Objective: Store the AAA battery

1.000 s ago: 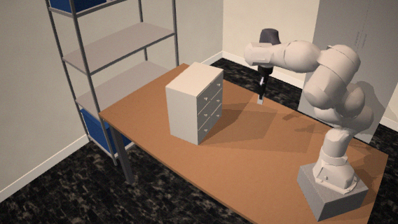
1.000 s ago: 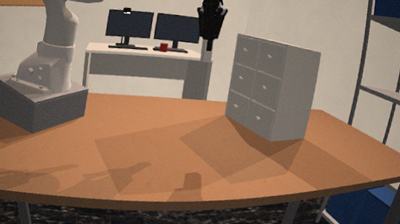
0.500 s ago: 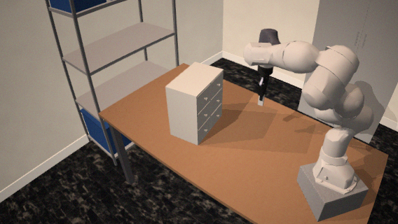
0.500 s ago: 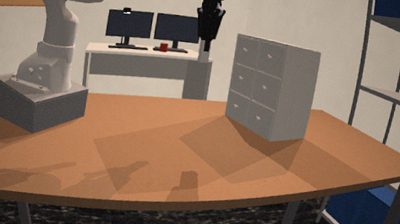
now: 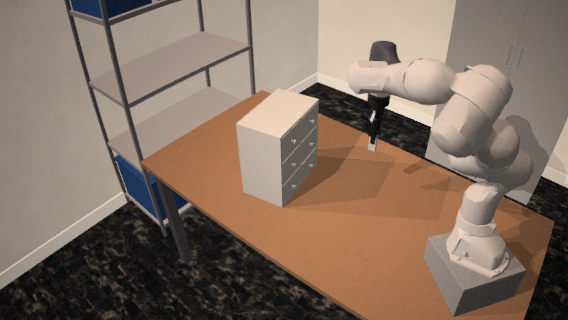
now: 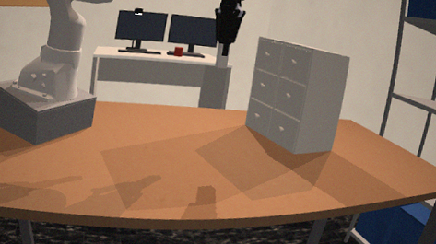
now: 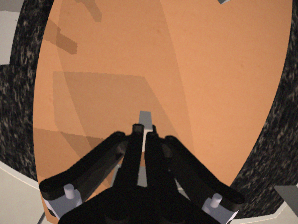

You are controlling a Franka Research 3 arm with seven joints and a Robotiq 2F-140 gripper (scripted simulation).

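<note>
The gripper (image 5: 373,144) (image 6: 225,51) (image 7: 144,119) points down above the table (image 5: 330,240) (image 6: 160,152) (image 7: 220,65), its black fingers brought together at the tips, shut with no battery visible between them. A narrow pale strip (image 5: 372,147) (image 6: 222,61) (image 7: 145,119) reaches past the fingertips (whether it belongs to the fingers I cannot tell). The gripper is apart from the chest (image 5: 262,155) (image 6: 323,102), touching neither it nor the table.

The chest stands upright on the table, its front towards the arm's side, with six small-knobbed drawers in two columns of three, all looking pushed in. It is the one bulky thing beside the gripper; the arm's mounting block (image 5: 440,265) (image 6: 7,109) sits well apart from it. I cannot make out the AAA battery on the table in any view, and the closed fronts hide what the drawers hold.

The exterior view gives all six drawer fronts squarely, plus a desk (image 6: 147,57) with two monitors and a red object (image 6: 178,52) (a cup, perhaps). The top view shows the chest's flat top and a tall grey cabinet behind the arm. The wrist view looks down past the fingers onto wood crossed by shadows, with a grey corner (image 7: 223,1) cut off at its upper edge.
</note>
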